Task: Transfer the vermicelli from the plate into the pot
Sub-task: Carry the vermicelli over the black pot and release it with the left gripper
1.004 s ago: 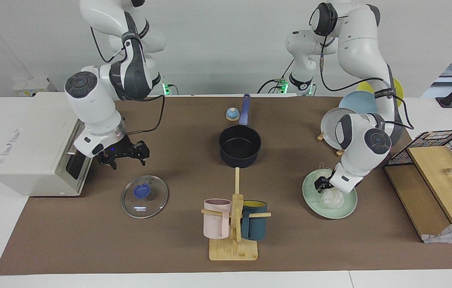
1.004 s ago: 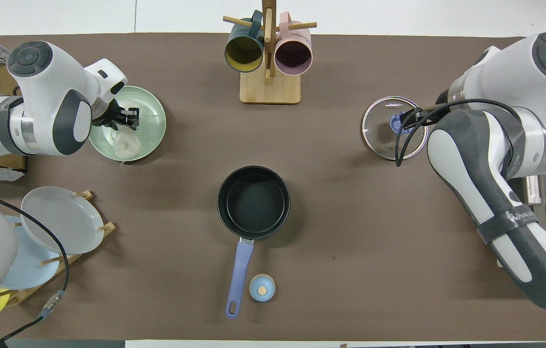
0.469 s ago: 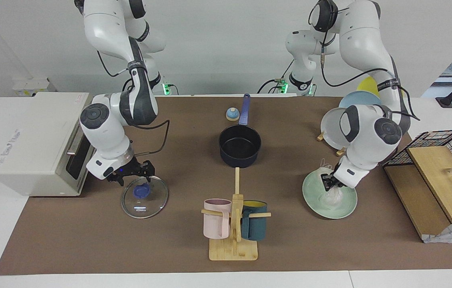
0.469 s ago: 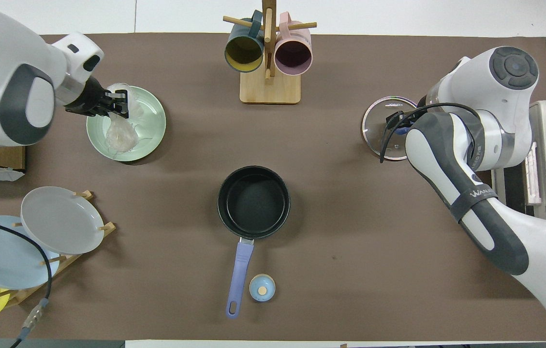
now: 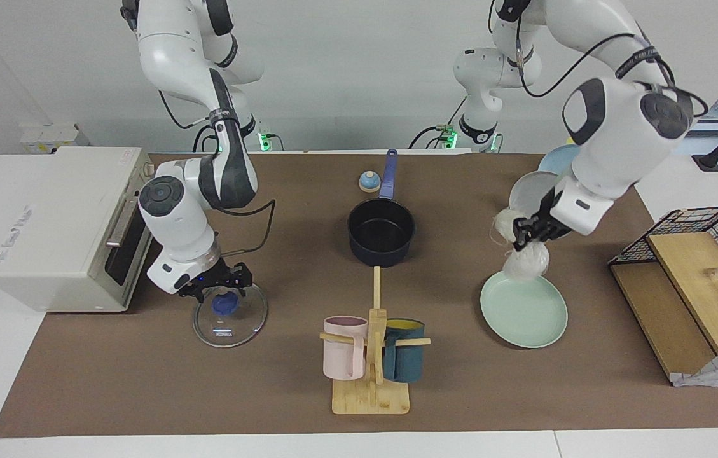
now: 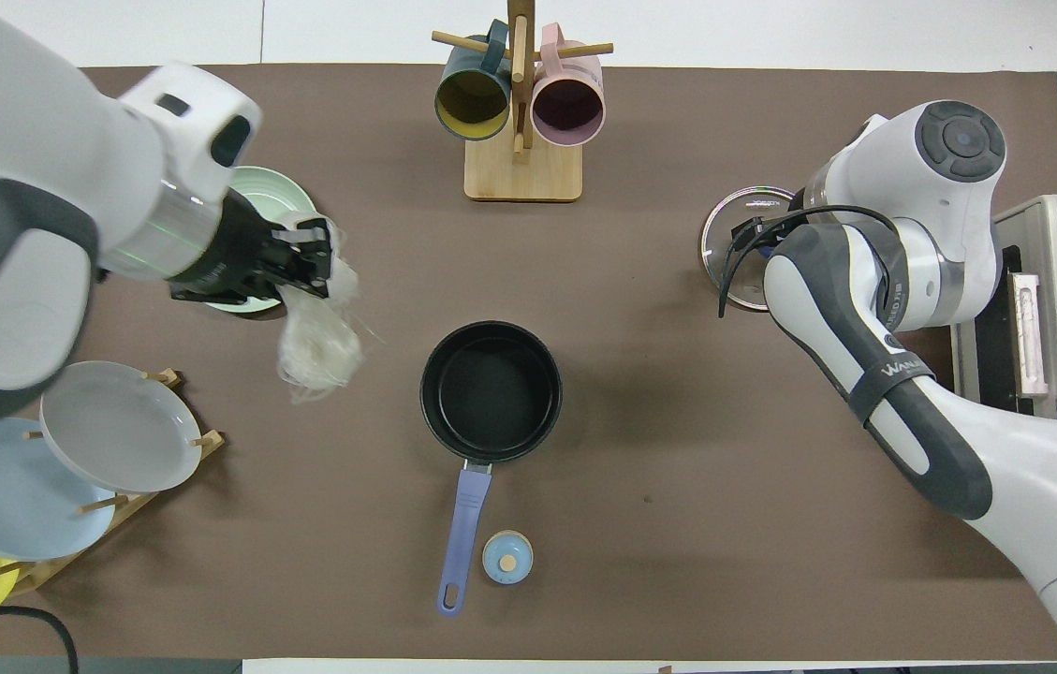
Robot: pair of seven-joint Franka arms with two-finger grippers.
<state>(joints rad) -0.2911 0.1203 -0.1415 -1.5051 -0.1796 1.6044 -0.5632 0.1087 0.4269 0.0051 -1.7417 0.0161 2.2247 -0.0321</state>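
My left gripper (image 5: pixel 519 240) is shut on the vermicelli (image 5: pixel 526 262), a whitish pair of joined bundles that hangs in the air above the plate's rim nearest the robots. In the overhead view the left gripper (image 6: pixel 308 271) and the vermicelli (image 6: pixel 317 348) show between plate and pot. The mint-green plate (image 5: pixel 524 313) lies bare toward the left arm's end; my arm partly covers it in the overhead view (image 6: pixel 271 192). The dark navy pot (image 5: pixel 381 232) stands mid-table with nothing in it, as the overhead view (image 6: pixel 491 391) shows. My right gripper (image 5: pixel 222 284) is open, low over the glass lid's blue knob.
A glass lid (image 5: pixel 229 316) lies toward the right arm's end, beside a white oven (image 5: pixel 47 222). A wooden mug rack (image 5: pixel 371 356) with two mugs stands farther out than the pot. A small blue bell (image 5: pixel 369 182) sits by the pot's handle. A plate rack (image 6: pixel 116 426) and a wire basket (image 5: pixel 702 235) flank the left arm.
My left gripper closed on the vermicelli and lifted it off the plate, up and toward the pot. My right gripper came down over the glass lid's knob.
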